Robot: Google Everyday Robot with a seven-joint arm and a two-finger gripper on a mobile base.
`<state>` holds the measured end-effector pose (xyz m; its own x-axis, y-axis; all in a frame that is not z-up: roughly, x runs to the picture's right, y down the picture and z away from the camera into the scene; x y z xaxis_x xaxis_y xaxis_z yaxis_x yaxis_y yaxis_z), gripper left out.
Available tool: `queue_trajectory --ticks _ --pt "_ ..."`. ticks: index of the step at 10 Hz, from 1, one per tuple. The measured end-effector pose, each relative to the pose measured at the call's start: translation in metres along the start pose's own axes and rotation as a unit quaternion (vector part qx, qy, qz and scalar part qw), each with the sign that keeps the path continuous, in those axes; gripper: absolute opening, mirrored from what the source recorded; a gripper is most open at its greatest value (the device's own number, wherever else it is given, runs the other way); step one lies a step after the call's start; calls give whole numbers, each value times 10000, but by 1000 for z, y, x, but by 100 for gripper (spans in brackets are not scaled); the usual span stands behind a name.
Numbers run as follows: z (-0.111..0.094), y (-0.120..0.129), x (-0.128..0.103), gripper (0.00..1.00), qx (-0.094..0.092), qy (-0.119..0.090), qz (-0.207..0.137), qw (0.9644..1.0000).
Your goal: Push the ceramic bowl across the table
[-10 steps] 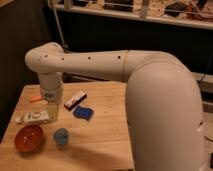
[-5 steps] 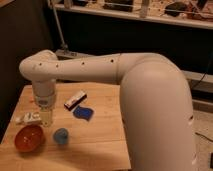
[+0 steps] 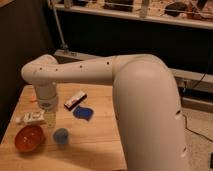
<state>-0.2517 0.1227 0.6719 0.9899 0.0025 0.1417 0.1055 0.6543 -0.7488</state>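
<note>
Camera view: gripper [image 3: 49,119] hung well above desk [image 3: 102,137], left side, just beyond ceramic bowl [image 3: 29,137] at near-left corner, prob. lining up a push; open or closed, can't tell. Blue cup [image 3: 61,135] sat beside the bowl.

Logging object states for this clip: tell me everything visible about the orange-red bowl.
The ceramic bowl is round, shallow, glossy orange-red, upright and looks empty. It sits on the pale wooden table near its lower-left corner in the camera view, left of a small blue cup and below a white packet. Nothing visibly touches it; the gripper hangs above its right side, beside the packet.
</note>
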Motion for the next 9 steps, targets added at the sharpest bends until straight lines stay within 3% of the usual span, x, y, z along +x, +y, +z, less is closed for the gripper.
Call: queue_trajectory --ticks 1,2,4,6,9 --pt "1 -6 -3 65 91 -59 13 9999" --pt "3 -13 -12 65 222 -283 72 9993" --pt "8 -17 -21 65 284 -542 122 9981" --pt "21 -14 -23 65 201 -652 59 9977" --pt "35 -8 -18 65 -29 -570 -107 9983"
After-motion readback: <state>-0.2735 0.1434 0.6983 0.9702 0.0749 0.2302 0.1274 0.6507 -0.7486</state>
